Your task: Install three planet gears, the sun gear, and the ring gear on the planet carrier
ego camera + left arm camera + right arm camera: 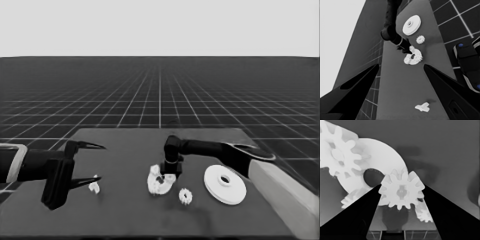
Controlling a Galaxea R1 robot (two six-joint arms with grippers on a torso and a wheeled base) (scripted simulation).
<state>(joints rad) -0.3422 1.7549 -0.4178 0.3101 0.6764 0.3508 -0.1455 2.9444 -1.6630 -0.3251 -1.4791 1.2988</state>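
Observation:
The smaller round part (153, 184) lies mid-table with two planet gears on it (339, 155), (352, 198). My right gripper (169, 173) stands right over this part, shut on a third gear (401, 191) that hangs beside the part's central hole (373, 176). A fourth gear (185, 195) lies loose on the table just right of it. The larger round part (225, 184) rests flat farther right. My left gripper (97, 162) waits open over the table's left end. The left wrist view shows the same group (413, 58) from afar.
A thin white piece (93, 187) lies on the table below the left gripper's fingers, not held; it also shows in the left wrist view as the thin piece (422, 107). The right arm's pale forearm (285, 187) fills the lower right corner.

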